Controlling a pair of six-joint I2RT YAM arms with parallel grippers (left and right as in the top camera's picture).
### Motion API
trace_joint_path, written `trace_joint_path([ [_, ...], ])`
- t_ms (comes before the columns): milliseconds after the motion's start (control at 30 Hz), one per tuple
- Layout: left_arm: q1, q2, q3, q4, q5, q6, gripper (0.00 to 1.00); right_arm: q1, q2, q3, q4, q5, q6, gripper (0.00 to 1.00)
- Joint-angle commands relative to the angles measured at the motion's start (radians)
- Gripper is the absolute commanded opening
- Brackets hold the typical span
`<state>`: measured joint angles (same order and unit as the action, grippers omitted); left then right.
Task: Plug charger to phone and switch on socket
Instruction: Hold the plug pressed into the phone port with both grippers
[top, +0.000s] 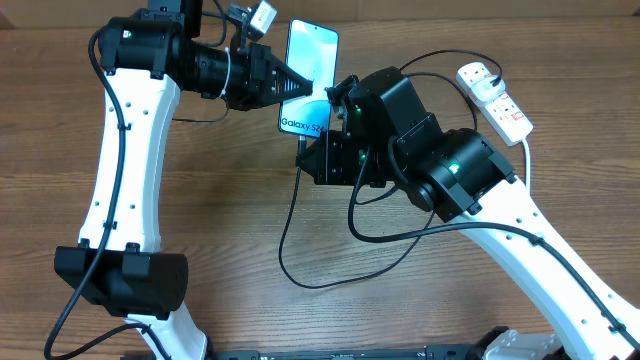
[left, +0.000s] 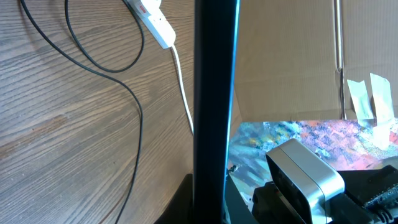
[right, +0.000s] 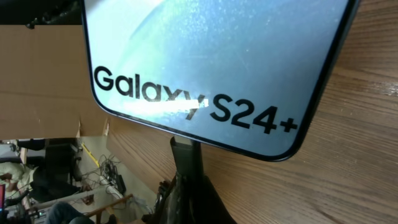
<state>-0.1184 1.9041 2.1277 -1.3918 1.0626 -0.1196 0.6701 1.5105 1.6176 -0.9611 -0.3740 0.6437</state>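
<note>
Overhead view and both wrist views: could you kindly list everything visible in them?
phone: one, black edge with blue-teal screen reading Galaxy S24+, far middle of the table, gripped at its side.
charger: one, thin black cable, looping over the table's middle, its tip just below the phone's bottom edge.
socket: one, white strip with red marking and a thick white cord, far right.
table: one, brown wood, under everything.
cardboard: brown, beyond the table in the left wrist view.
left pincer: one, black, shut on the phone.
right pincer: one, black, shut on the charger's tip.
</note>
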Motion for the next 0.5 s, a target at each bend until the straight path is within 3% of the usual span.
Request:
trace_joint_path([
  [0,-0.005,-0.015,0.035,0.0,0.056,0.028,0.04,-0.021,0.005,0.013,0.002,0.042,0.004,0.04],
  [467,-0.007,-0.015,0.035,0.0,0.056,0.031,0.04,-0.037,0.005,0.013,0.043,0.002,0.027,0.04],
])
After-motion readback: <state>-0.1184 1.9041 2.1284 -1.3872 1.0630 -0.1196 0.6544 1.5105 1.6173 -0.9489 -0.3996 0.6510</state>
